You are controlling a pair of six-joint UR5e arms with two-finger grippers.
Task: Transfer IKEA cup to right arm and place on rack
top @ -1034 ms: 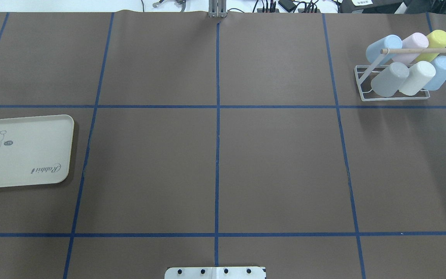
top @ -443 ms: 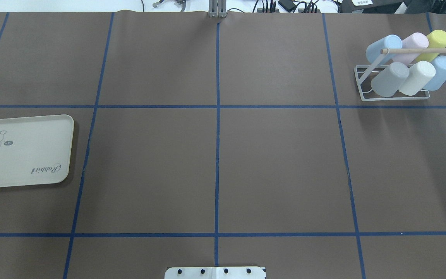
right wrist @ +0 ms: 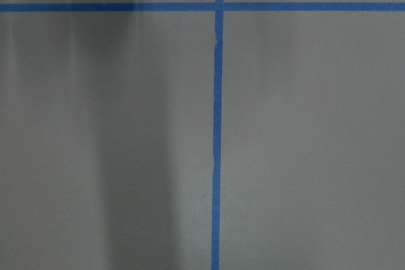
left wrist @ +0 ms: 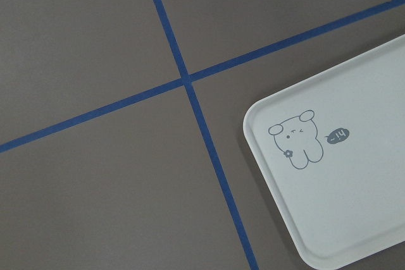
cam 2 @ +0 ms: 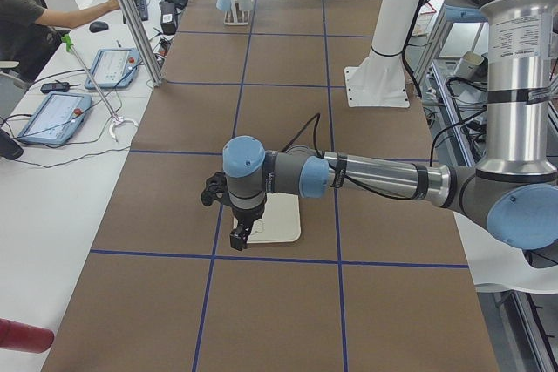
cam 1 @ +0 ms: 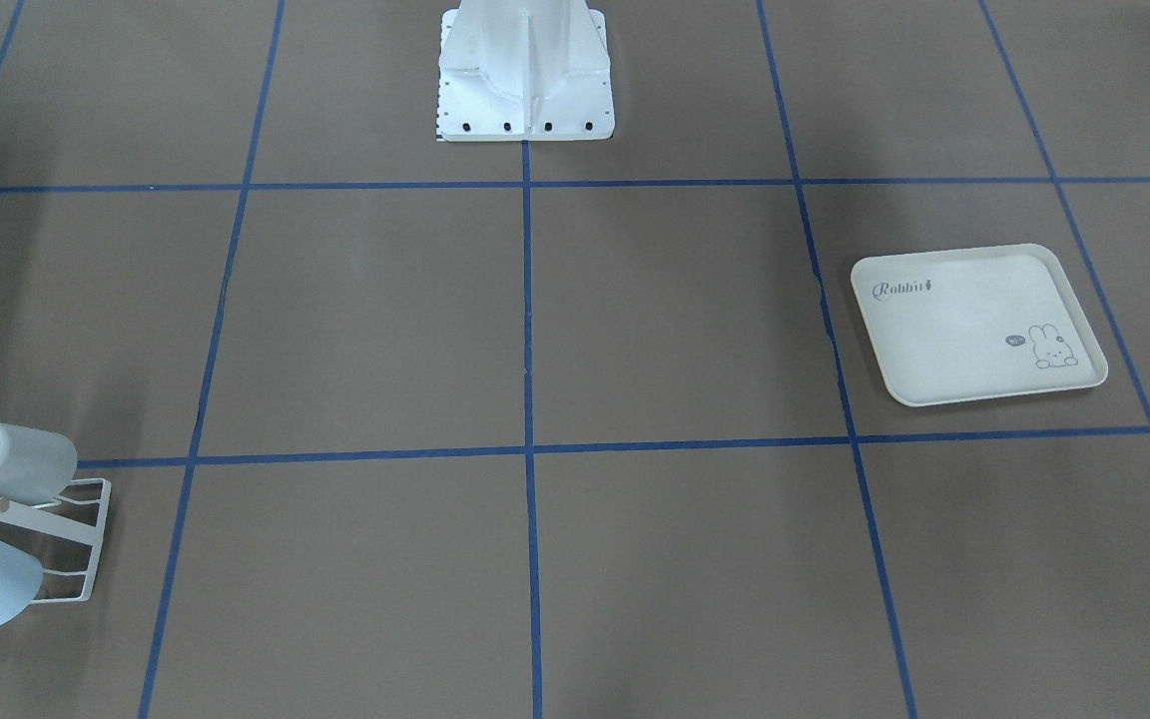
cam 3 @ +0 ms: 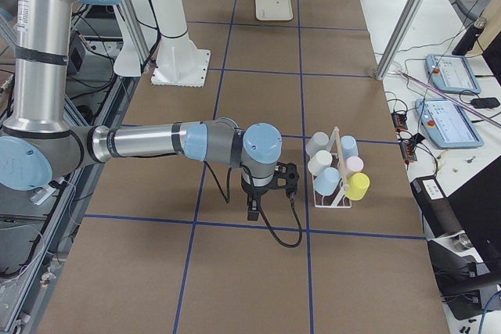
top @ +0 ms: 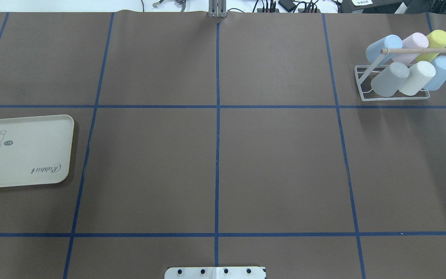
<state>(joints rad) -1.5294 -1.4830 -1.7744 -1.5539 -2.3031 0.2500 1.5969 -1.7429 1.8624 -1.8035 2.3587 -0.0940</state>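
white rack (top: pixel 395 99), cream rabbit-print tray (top: pixel 33 151)

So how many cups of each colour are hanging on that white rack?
Blue cups: 2
Pink cup: 1
Yellow cup: 1
Grey cup: 1
White cup: 1
Total: 6 cups
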